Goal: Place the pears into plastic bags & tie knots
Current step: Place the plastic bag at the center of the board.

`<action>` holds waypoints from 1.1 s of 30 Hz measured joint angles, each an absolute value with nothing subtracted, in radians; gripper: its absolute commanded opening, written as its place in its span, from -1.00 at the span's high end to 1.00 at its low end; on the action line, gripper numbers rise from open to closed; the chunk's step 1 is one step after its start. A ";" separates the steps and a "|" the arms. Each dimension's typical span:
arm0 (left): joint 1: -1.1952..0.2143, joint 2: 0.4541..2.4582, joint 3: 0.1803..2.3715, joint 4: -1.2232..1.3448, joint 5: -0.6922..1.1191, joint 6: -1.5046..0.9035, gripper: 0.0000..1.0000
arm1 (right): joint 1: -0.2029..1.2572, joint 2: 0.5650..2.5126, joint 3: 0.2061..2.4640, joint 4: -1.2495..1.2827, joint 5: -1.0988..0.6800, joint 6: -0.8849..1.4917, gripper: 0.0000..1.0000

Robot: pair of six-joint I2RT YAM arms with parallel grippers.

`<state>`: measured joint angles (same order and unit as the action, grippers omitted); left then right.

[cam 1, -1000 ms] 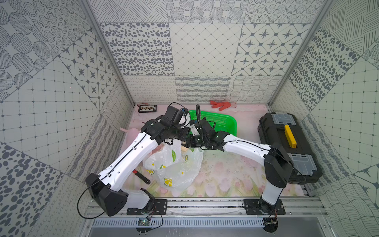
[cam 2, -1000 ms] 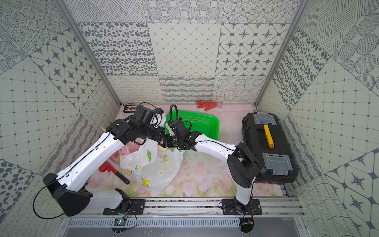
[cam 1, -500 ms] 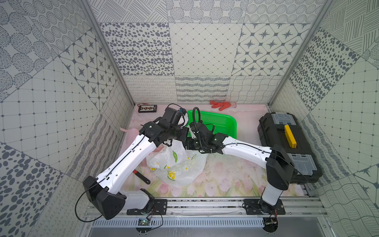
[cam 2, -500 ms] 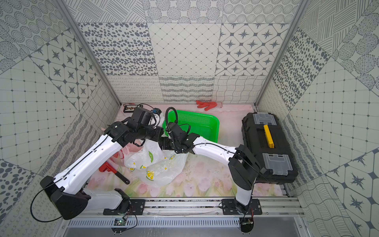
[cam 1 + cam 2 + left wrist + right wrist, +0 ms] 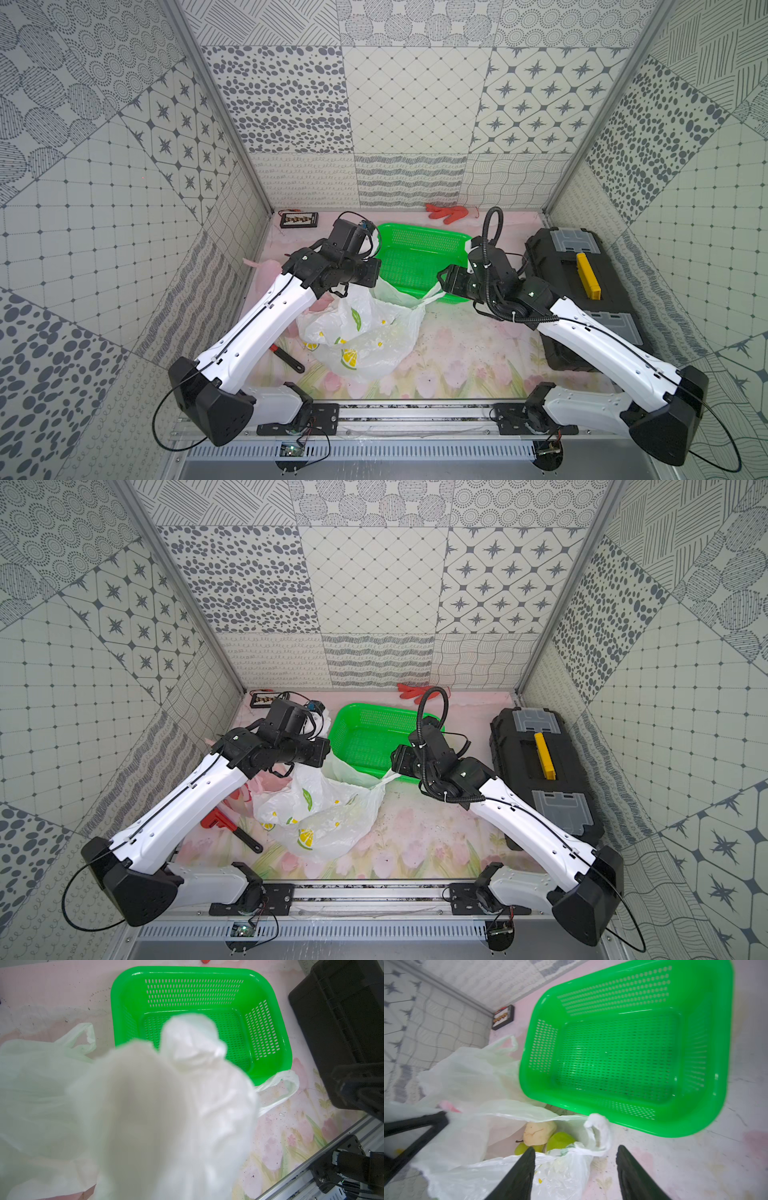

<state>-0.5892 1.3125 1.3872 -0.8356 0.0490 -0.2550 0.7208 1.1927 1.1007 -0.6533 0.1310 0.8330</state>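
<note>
Right wrist view puts us closest to the work. The right gripper point(image 5: 575, 1148) stands released, its two black fingers apart with nothing between them. Just beyond the tips lies the free handle loop point(image 5: 600, 1132) of the thin white plastic bag printed with lemons and leaves point(image 5: 357, 345). Through the bag's gaping mouth we see the pears: one pale cream, bumpy pear point(image 5: 538, 1132) resting against smooth green ones point(image 5: 560, 1140), all low in the bag on the flowered mat point(image 5: 457, 365).

On the opposite side the left gripper point(image 5: 340, 291) is clenched on a bunch of the same bag's upper edge, holding that side raised. The left wrist view is mostly blurred white film close to the lens. Behind the bag, close against its far edge, sits the empty green perforated plastic basket point(image 5: 415, 245).

We judge that the film will handle limp and slippery, with no stiffness of its own, while the fruit weighs it down at the bottom. A pinch on the flat wall would likely slide or stretch. The loop looks the best hold for us: gathered thick, near its root, so the two sides can be crossed for the knot.
</note>
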 measured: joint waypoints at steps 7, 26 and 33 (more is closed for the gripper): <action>-0.589 1.313 1.388 -0.830 0.056 -0.255 1.00 | 0.711 1.312 1.079 -0.645 0.135 0.847 0.02; -0.589 1.177 1.452 -0.910 0.010 -0.262 1.00 | 0.766 1.248 1.407 -0.740 0.074 0.612 1.00; -0.655 1.064 1.474 -0.926 -0.020 -0.316 1.00 | 0.805 1.190 1.744 -0.819 -0.072 0.559 1.00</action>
<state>-0.6548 1.0641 1.4742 -0.9264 -0.0200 -0.3157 0.8047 1.1900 1.7435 -0.8188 -0.0719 0.5594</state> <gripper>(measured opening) 0.047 0.060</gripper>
